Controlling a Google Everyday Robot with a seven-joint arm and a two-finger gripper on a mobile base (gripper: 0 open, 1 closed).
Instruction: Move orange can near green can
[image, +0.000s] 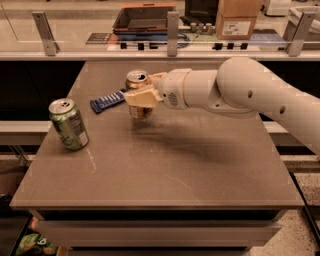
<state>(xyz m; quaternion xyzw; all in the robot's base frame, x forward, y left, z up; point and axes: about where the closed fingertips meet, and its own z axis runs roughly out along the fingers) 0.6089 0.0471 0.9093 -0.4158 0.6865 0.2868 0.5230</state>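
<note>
The orange can (136, 80) is upright in my gripper (140, 95), held just above the table, left of centre. The gripper's cream fingers (140, 97) are shut around the can's body, and only its silver top and lower end show. The green can (68, 123) stands upright near the table's left edge, to the left of the gripper and nearer the camera, apart from the orange can. My white arm reaches in from the right.
A blue snack packet (106, 101) lies flat on the brown table (165, 175), just left of the held can and behind the green can. A glass barrier with metal posts (172, 32) runs along the far side. A cardboard box (236, 19) and a tray sit beyond it.
</note>
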